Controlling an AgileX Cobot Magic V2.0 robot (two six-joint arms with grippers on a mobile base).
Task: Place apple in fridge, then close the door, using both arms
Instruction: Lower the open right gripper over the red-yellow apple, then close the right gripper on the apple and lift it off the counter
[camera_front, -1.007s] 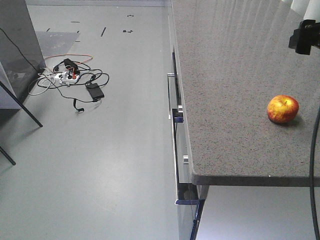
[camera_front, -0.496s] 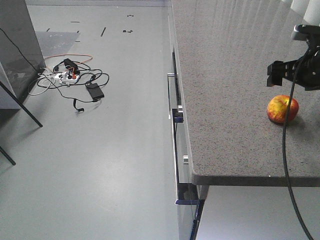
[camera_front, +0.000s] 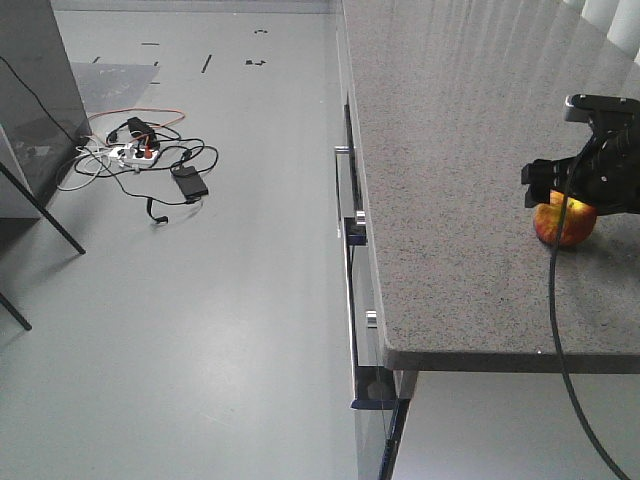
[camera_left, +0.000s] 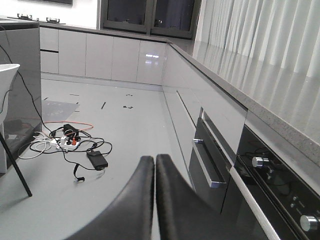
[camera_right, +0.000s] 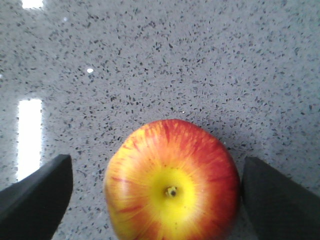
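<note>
Apple (camera_right: 171, 185) sits upright — stem dimple facing up.

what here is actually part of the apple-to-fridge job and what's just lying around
Part of the job:
- apple, sitting on the speckled counter
- right claw, open, one finger on either side of the apple
- left claw, shut, holding nothing

Just lying about:
- power strip with tangled cables on the floor
- black adapter
- oven knobs
</note>
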